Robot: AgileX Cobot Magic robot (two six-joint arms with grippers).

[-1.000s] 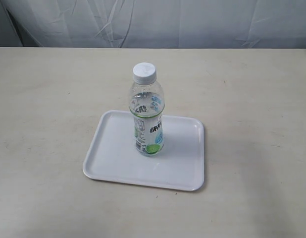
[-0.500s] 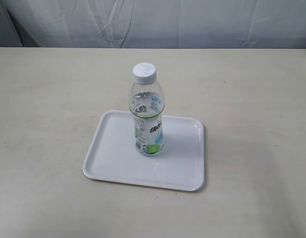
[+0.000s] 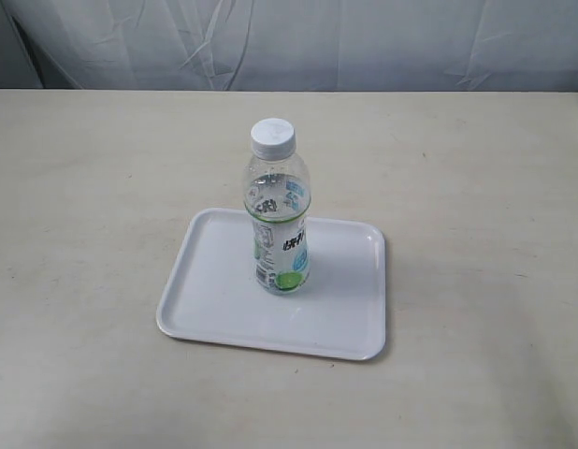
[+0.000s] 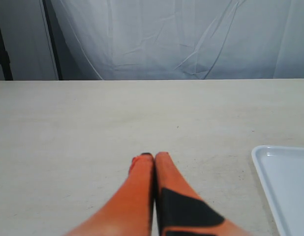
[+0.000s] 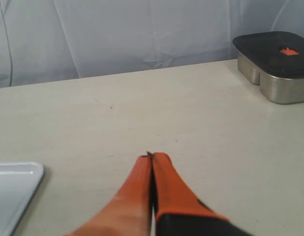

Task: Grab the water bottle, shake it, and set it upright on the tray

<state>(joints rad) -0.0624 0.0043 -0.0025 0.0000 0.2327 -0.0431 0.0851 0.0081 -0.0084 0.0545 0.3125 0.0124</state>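
Observation:
The water bottle (image 3: pixel 279 210), clear with a white cap and a white-blue label with a green circle, stands upright on the white tray (image 3: pixel 214 290) in the exterior view. Neither arm shows in that view. In the left wrist view my left gripper (image 4: pixel 154 156) is shut with its orange fingers pressed together above bare table, and a corner of the tray (image 4: pixel 285 182) lies off to one side. My right gripper (image 5: pixel 152 157) is also shut on nothing, with a tray corner (image 5: pixel 14 189) at the picture's edge. The bottle is out of both wrist views.
A metal box with a dark lid (image 5: pixel 275 61) stands on the table far beyond the right gripper. A white cloth backdrop (image 3: pixel 289 42) hangs behind the beige table (image 3: pixel 476 234).

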